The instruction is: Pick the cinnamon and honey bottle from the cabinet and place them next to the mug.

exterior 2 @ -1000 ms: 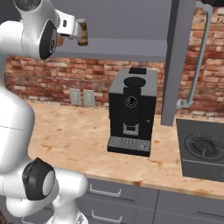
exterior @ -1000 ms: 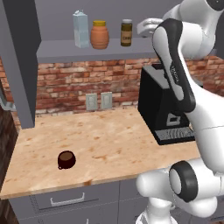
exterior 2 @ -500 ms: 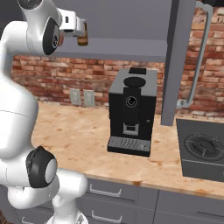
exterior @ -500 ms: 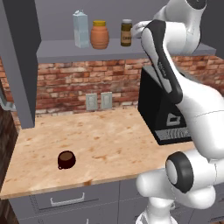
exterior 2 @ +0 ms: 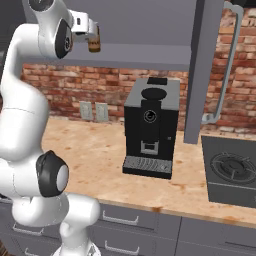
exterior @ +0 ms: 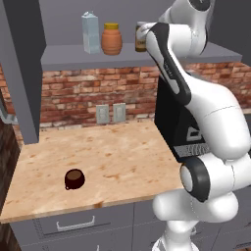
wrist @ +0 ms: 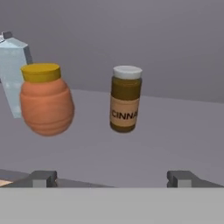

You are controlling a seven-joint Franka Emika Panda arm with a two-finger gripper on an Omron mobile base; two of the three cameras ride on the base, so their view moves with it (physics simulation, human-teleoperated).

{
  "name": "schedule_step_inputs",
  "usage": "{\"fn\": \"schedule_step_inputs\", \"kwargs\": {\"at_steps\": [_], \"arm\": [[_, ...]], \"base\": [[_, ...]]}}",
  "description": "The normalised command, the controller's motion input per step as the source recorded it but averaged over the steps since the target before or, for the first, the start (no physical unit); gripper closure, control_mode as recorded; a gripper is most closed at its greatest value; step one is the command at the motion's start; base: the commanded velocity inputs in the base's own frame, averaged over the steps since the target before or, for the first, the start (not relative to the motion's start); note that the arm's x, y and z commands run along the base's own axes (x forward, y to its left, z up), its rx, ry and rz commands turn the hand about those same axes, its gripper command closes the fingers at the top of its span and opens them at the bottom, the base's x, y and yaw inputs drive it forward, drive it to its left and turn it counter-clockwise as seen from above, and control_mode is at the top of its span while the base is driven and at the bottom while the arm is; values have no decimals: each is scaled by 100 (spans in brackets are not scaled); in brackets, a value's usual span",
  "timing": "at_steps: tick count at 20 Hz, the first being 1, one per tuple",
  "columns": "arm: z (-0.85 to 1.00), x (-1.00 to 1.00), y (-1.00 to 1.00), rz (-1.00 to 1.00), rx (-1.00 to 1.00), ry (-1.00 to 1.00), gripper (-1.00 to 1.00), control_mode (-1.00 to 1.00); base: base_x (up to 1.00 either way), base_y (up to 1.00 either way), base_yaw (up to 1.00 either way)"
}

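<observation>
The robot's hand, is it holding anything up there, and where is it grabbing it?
Nothing is held. The gripper is open, its fingertips short of the cinnamon on the cabinet shelf.

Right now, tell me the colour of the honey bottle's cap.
Yellow cap on the orange-brown honey bottle; clearest in the hand view.

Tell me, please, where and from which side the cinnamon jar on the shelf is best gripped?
Probably on its labelled body, below the pale lid. The cinnamon jar stands upright on the cabinet shelf, apart from the honey bottle. Come straight in from the open front, jaws on either side of the round wall.
</observation>
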Motion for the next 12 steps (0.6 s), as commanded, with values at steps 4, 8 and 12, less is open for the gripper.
{"fn": "schedule_step_inputs", "kwargs": {"at_steps": [4, 8, 12], "arm": [[0, 32, -6, -3, 0, 0, -100, -100], [0, 32, -3, -2, 0, 1, -100, -100], [0, 33, 0, 0, 0, 3, -100, -100]], "base": [[0, 0, 0], [0, 0, 0], [0, 0, 0]]}}
